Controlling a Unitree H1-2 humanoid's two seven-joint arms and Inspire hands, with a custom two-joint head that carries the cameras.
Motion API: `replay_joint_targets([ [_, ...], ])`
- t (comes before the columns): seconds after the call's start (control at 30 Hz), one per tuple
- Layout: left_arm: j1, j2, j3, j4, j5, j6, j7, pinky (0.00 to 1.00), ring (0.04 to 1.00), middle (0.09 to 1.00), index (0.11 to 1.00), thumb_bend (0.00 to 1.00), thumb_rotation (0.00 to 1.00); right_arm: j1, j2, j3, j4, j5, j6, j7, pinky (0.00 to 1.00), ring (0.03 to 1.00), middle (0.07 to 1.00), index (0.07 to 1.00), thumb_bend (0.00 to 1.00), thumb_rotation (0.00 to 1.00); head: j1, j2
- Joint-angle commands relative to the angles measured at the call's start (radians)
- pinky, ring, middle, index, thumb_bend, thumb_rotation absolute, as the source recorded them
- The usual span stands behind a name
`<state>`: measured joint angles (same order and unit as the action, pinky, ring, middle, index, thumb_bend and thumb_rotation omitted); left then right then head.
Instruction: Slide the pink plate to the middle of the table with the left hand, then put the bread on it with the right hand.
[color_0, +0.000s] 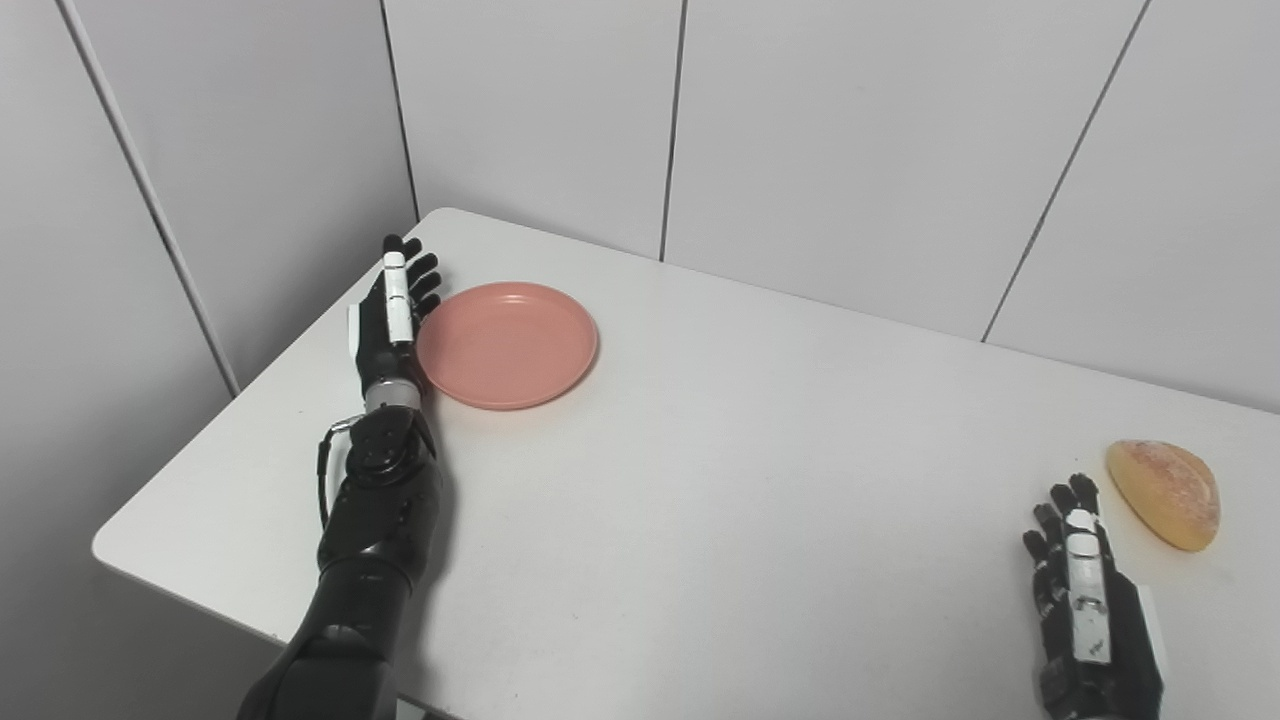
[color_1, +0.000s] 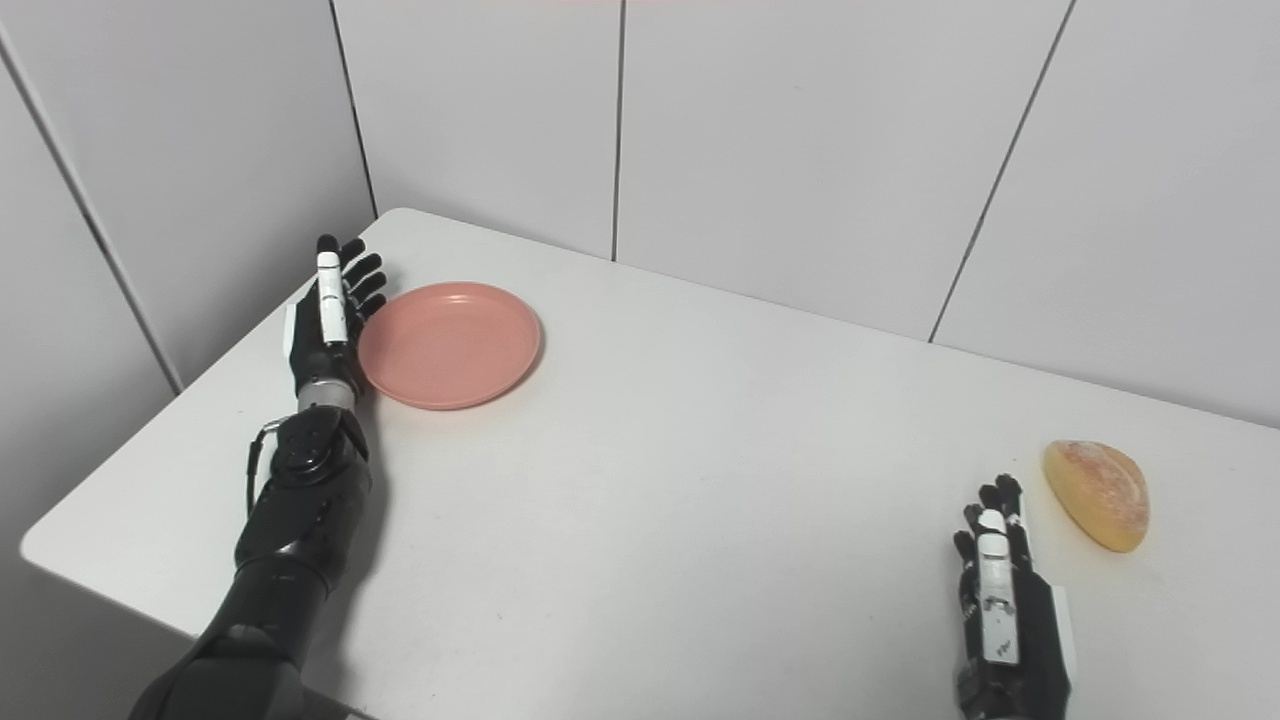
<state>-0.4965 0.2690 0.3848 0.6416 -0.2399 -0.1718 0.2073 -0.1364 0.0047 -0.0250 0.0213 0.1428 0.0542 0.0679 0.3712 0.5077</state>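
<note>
Nearest us, at lower right of the frame, our right hand (color_0: 1085, 600) stands on its edge, fingers extended and empty, just beside the bread (color_0: 1165, 493). We judge the bread soft and light: cup it from the sides. At upper left, the pink plate (color_0: 507, 344) looks rigid and slippery on the white table (color_0: 720, 480); our left hand (color_0: 392, 312), fingers extended, touches its left rim, ready to push.

The plate (color_0: 507, 344) lies on the table (color_0: 700, 480) near its far left corner, with the left hand (color_0: 392, 310) right against its left rim. The bread (color_0: 1165, 493) lies well apart at the right side, the right hand (color_0: 1085, 600) just before it and a little left.
</note>
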Motion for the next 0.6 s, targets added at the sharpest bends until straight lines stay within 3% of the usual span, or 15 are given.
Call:
replay_joint_targets([
  [0.0,-0.05,0.017,-0.015,-0.007,0.008,-0.016,-0.021,0.85,0.844,0.828,0.812,0.68,1.0,-0.02,0.001,-0.004,-0.039,0.001,-0.014,-0.003,1.0,1.0,1.0,1.0,0.56,0.86,0.001,0.001],
  [0.4,-0.053,-0.023,-0.034,-0.023,-0.016,0.017,-0.024,0.83,0.833,0.819,0.812,0.68,1.0,-0.018,0.002,0.001,-0.054,-0.01,-0.005,-0.014,1.0,1.0,1.0,1.0,0.55,0.86,0.007,0.008],
  [0.57,-0.043,-0.046,-0.05,-0.07,-0.031,0.07,-0.041,0.84,0.838,0.824,0.815,0.68,1.0,-0.023,0.0,0.003,-0.047,-0.016,-0.011,-0.016,1.0,1.0,1.0,1.0,0.55,0.87,0.004,0.009],
])
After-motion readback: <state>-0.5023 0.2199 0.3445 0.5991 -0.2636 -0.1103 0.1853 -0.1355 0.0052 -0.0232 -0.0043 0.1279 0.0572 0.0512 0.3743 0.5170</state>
